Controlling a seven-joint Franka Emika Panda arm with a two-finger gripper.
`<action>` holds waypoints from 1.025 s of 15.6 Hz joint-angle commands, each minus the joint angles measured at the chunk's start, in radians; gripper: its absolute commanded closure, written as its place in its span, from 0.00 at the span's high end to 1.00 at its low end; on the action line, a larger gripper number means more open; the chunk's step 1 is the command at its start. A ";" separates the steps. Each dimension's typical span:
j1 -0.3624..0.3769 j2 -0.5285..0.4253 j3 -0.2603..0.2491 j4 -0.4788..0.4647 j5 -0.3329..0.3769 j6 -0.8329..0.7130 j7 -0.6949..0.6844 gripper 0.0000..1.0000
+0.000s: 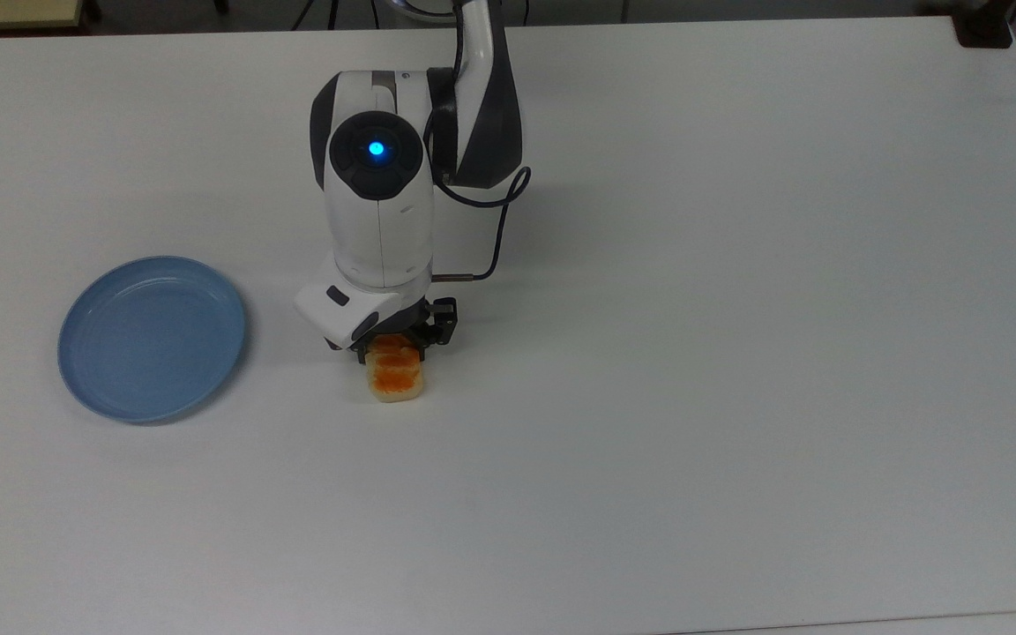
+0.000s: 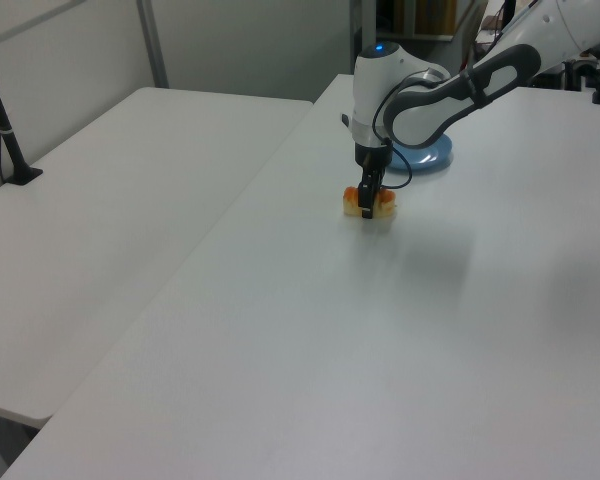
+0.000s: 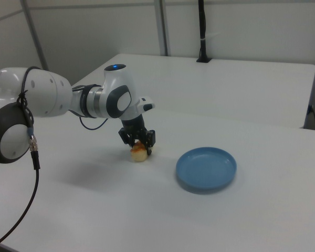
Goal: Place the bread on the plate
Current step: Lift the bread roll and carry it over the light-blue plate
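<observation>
The bread [image 1: 396, 377] lies on the white desk [image 1: 737, 353], well apart from the blue plate [image 1: 152, 338], which sits empty toward the top view's left. The gripper [image 1: 395, 346] is down over the loaf's middle, its fingers [image 3: 148, 137] spread to either side of the loaf, though whether they have pressed in is unclear. So what is left is any closing on the loaf still to be done, then lifting it, carrying it across and setting it down.

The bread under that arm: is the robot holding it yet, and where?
Cannot be told. The end effector straddles the bread's middle as it lies on the table, but whether it grips is unclear.
</observation>
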 commanded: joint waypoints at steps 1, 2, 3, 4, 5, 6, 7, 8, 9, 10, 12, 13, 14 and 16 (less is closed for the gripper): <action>-0.001 -0.010 -0.002 0.005 -0.012 0.016 -0.012 0.26; -0.001 -0.021 -0.002 0.005 -0.013 0.015 -0.012 0.26; -0.001 -0.033 -0.002 0.005 -0.013 0.009 -0.013 0.26; -0.004 -0.048 -0.002 0.005 -0.012 0.002 -0.013 0.26; -0.008 -0.065 -0.002 0.005 -0.010 -0.008 -0.013 0.26; -0.016 -0.079 -0.002 0.005 -0.012 -0.027 -0.015 0.27; -0.028 -0.090 -0.004 0.007 -0.013 -0.045 -0.019 0.27; -0.044 -0.093 -0.007 0.017 -0.013 -0.054 -0.036 0.28; -0.059 -0.093 -0.008 0.033 -0.013 -0.060 -0.058 0.29; -0.083 -0.092 -0.010 0.034 -0.013 -0.068 -0.079 0.29; -0.113 -0.093 -0.042 0.034 -0.012 -0.070 -0.142 0.30; -0.116 -0.092 -0.072 0.036 -0.009 -0.068 -0.174 0.30; -0.116 -0.090 -0.105 0.036 -0.003 -0.068 -0.208 0.30; -0.133 -0.078 -0.136 0.054 0.000 -0.061 -0.278 0.31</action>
